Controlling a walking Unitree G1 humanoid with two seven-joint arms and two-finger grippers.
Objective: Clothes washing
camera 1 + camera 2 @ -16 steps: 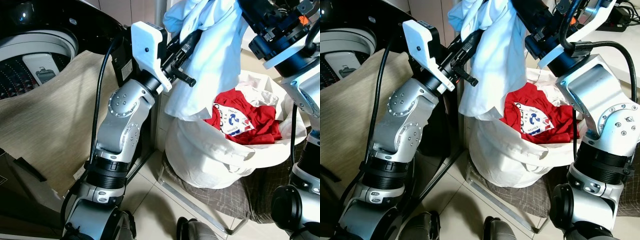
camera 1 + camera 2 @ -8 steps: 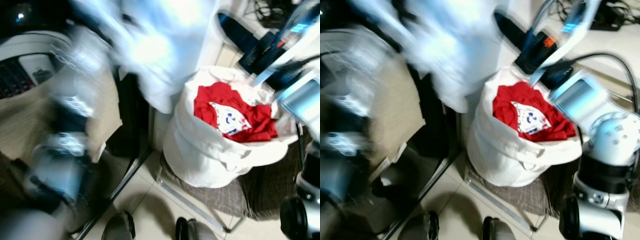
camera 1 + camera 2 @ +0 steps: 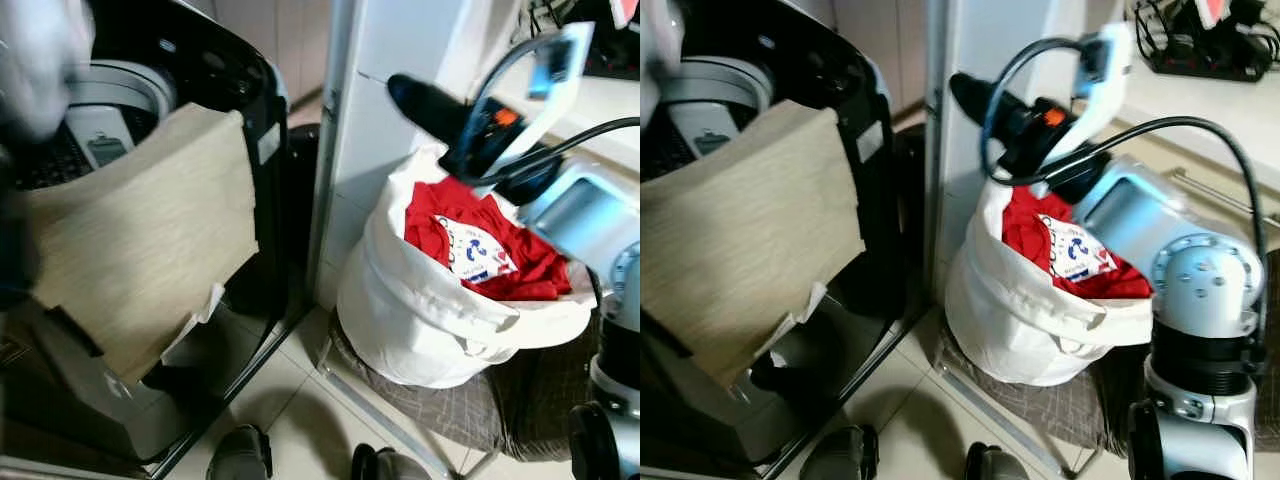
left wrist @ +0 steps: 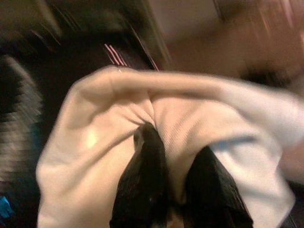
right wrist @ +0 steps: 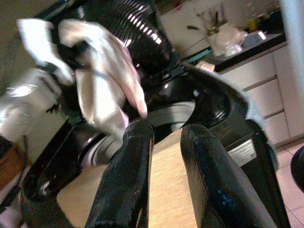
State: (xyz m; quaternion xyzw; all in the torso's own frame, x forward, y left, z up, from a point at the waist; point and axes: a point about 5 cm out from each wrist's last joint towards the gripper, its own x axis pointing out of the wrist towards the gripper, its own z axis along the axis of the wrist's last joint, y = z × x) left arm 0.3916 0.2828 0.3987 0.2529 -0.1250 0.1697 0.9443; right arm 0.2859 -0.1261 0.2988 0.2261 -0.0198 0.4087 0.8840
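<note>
Left wrist view shows the left gripper (image 4: 173, 187) clamped on a pale garment (image 4: 118, 137) above the dark washing machine (image 3: 200, 70) (much blurred). Further right, beside the machine, the white laundry bag (image 3: 420, 320) holds red clothes (image 3: 520, 245). Over it, the right gripper (image 5: 164, 137) hangs empty, fingers narrowly parted.

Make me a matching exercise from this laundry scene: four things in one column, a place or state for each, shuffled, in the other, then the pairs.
Things:
1. red crumpled garment
2. beige woven cloth
3. pale white garment
4. right hand

Places or states:
A. pinched by the left hand
B. draped over the black top-loading washing machine
C. lying in the white fabric laundry bag
D. holding nothing, pointing towards the washer

Pairs: 1-C, 2-B, 3-A, 4-D
</note>
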